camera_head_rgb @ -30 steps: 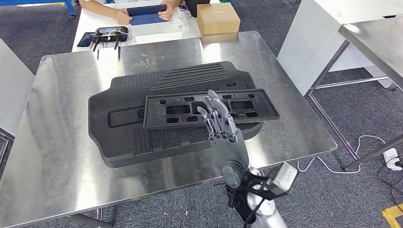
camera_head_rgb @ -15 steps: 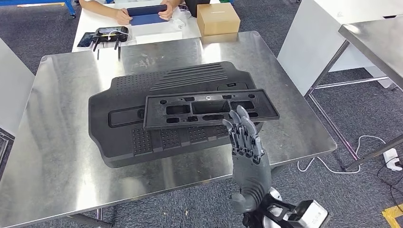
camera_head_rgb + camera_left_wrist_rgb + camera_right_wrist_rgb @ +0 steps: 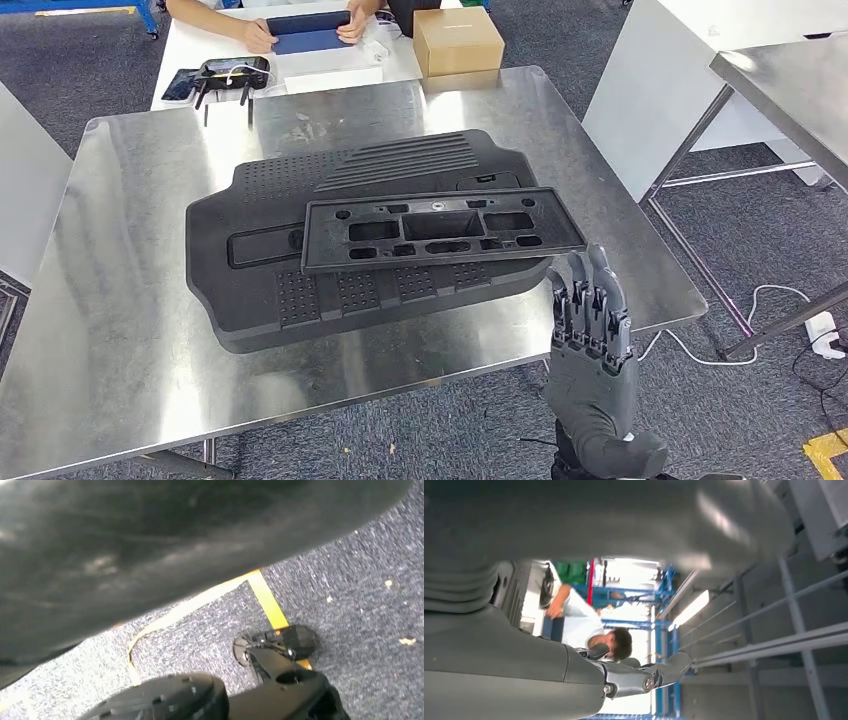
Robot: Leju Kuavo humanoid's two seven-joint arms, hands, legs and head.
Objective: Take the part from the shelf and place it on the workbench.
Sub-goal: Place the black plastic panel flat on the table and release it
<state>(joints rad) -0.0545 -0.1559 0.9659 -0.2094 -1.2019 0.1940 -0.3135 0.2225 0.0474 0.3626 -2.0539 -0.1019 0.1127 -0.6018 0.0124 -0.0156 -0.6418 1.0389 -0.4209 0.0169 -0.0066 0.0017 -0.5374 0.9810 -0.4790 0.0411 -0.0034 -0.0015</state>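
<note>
The part (image 3: 440, 228), a flat black rectangular frame with several cut-outs, lies on top of a larger black moulded panel (image 3: 270, 290) in the middle of the steel workbench (image 3: 120, 330). My right hand (image 3: 590, 335) is below and to the right of the part, over the bench's front edge, apart from it. Its fingers point up and forward at a slant and hold nothing. In the right wrist view the same hand (image 3: 574, 675) shows its fingers (image 3: 659, 672) stretched out in open air.
A cardboard box (image 3: 458, 40), a controller (image 3: 232, 72) and a person's hands on a dark tablet (image 3: 305, 28) are at the white table beyond the bench. A second steel table (image 3: 790, 80) and a white cabinet (image 3: 650, 70) stand to the right. Cables (image 3: 700, 350) lie on the carpet.
My right hand has drawn back from over the part, toward me and to the right, past the bench's front edge. The part stayed where it lies.
</note>
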